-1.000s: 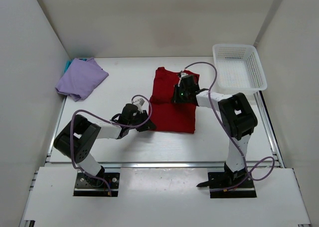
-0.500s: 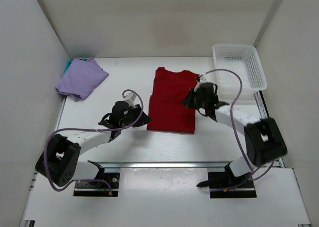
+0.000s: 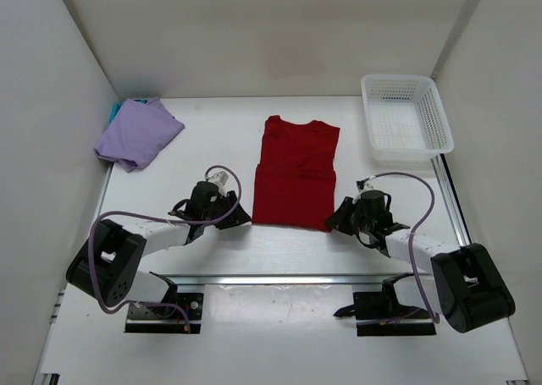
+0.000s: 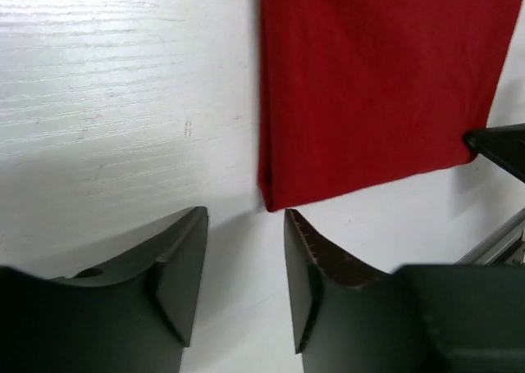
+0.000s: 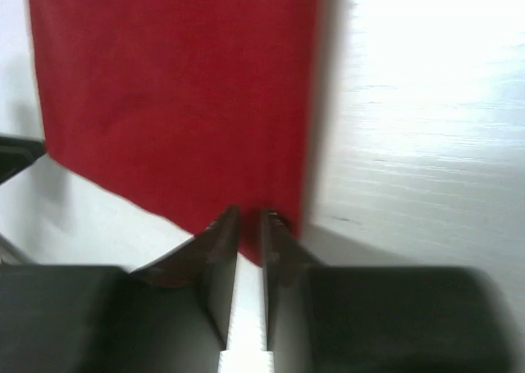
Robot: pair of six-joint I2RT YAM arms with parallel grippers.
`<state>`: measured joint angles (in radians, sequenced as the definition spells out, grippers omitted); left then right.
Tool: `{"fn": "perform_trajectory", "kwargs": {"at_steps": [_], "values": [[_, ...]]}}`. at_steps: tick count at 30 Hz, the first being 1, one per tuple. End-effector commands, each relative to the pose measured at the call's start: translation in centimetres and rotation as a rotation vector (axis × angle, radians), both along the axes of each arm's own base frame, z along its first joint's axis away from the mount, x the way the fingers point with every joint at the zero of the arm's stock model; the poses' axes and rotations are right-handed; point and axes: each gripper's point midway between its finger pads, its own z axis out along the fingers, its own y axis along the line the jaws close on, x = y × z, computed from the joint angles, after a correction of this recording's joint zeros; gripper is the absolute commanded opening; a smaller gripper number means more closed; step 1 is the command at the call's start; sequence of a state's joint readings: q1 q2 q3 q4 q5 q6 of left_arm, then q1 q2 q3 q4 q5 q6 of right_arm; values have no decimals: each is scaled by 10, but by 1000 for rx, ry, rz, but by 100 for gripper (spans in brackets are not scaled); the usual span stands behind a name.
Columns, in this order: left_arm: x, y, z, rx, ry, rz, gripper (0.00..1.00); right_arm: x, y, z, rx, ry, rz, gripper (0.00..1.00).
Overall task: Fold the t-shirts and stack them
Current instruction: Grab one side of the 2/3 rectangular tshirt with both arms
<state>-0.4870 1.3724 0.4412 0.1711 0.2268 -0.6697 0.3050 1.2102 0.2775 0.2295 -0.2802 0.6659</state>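
Red t-shirt (image 3: 295, 172) laid flat at table (image 3: 212, 131) centre. Left hand (image 4: 244, 216) spread, nothing held, set just beside shirt's near left corner. Right hand (image 5: 248, 215) nearly pressed together at near right corner; pinch on hem cannot be told. Lavender t-shirt (image 3: 140, 134) heaped over teal t-shirt (image 3: 114, 110), far left.

tabletop (image 3: 212, 131): white | centre: red t-shirt (image 3: 295, 169) lying flat | far-left corner: lavender t-shirt (image 3: 137, 133) over teal t-shirt (image 3: 114, 110) | far-right corner: white mesh basket (image 3: 398, 79)
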Motion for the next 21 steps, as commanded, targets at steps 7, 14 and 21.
{"fn": "perform_trajectory", "kwargs": {"at_steps": [7,14,21], "values": [[-2,-19,5,-34,-14,-45,64,-2,-22,22,1,-102,-67,40],[-8,-29,-10,2,21,-86,50,-15,-13,-1,-2,14,9,37],[-4,-31,-9,-9,14,-79,34,-16,2,-4,46,37,58,15]]}}
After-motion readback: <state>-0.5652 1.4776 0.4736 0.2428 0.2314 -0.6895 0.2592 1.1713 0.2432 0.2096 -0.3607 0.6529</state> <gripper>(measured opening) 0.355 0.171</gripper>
